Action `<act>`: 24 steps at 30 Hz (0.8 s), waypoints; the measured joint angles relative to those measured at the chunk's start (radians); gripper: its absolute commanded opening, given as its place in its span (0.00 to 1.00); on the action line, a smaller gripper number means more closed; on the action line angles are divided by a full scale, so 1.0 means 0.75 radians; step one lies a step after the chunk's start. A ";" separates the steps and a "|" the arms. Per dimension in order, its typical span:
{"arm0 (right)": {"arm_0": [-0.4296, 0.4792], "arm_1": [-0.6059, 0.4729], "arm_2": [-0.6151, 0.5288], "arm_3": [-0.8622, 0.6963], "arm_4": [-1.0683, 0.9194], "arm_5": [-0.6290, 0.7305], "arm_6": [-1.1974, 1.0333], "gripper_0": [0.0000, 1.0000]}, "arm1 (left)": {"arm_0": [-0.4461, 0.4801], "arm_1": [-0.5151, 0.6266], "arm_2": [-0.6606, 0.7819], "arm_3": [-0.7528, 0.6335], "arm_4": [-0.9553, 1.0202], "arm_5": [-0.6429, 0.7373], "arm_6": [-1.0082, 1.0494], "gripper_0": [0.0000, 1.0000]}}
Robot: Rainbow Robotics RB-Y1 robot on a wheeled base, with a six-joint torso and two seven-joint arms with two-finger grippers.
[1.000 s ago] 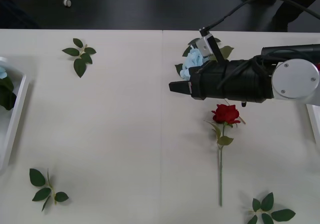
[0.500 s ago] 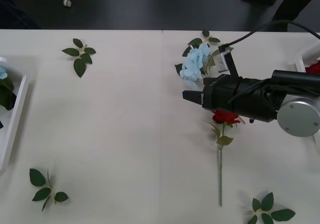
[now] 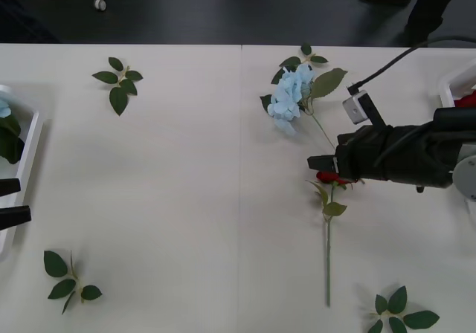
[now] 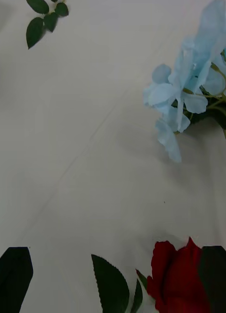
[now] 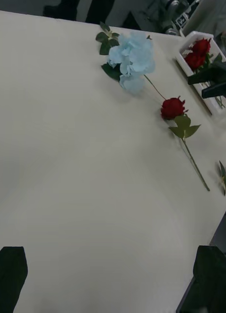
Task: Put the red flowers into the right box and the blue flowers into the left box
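Note:
One red rose (image 3: 336, 177) lies on the white table, stem pointing toward me. My right gripper (image 3: 321, 165) hovers open just over its bloom; in the right wrist view the rose (image 4: 175, 279) sits close to one black finger (image 4: 216, 276). A pale blue flower (image 3: 287, 98) lies just beyond it, also seen from the right wrist (image 4: 184, 95) and left wrist (image 5: 133, 55). The right box (image 3: 447, 89) holds red flowers (image 5: 198, 53). The left box (image 3: 25, 171) holds a blue flower (image 3: 4, 108). My left gripper (image 3: 9, 201) stands open beside the left box.
Loose leaf sprigs lie at the far left (image 3: 119, 80), near left (image 3: 65, 277) and near right (image 3: 401, 312). The table's far edge borders a dark floor. Bare tabletop spans the middle between the boxes.
My right arm has drawn back to the right and toward me, uncovering the blue flower and ending over the rose bloom. My left gripper's fingers have come into view at the left edge.

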 measured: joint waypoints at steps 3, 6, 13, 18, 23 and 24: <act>0.000 -0.040 -0.054 -0.017 -0.096 0.093 0.000 1.00 | -0.067 0.000 0.018 -0.032 -0.093 0.101 0.000 1.00; 0.000 -0.045 -0.103 -0.012 -0.139 0.121 0.000 1.00 | -0.121 0.000 0.022 -0.102 -0.176 0.170 0.000 1.00; 0.000 0.086 -0.161 0.175 -0.110 0.139 0.000 1.00 | -0.232 0.000 0.022 -0.238 -0.316 0.331 -0.001 1.00; 0.001 0.267 -0.245 0.351 0.052 0.352 0.000 1.00 | -0.330 0.000 0.004 -0.261 -0.364 0.426 -0.001 1.00; 0.001 0.336 -0.318 0.401 0.151 0.475 -0.003 1.00 | -0.390 0.000 -0.060 -0.260 -0.364 0.437 -0.129 1.00; 0.001 0.342 -0.325 0.409 0.168 0.487 -0.003 1.00 | -0.395 0.000 -0.069 -0.257 -0.364 0.437 -0.178 1.00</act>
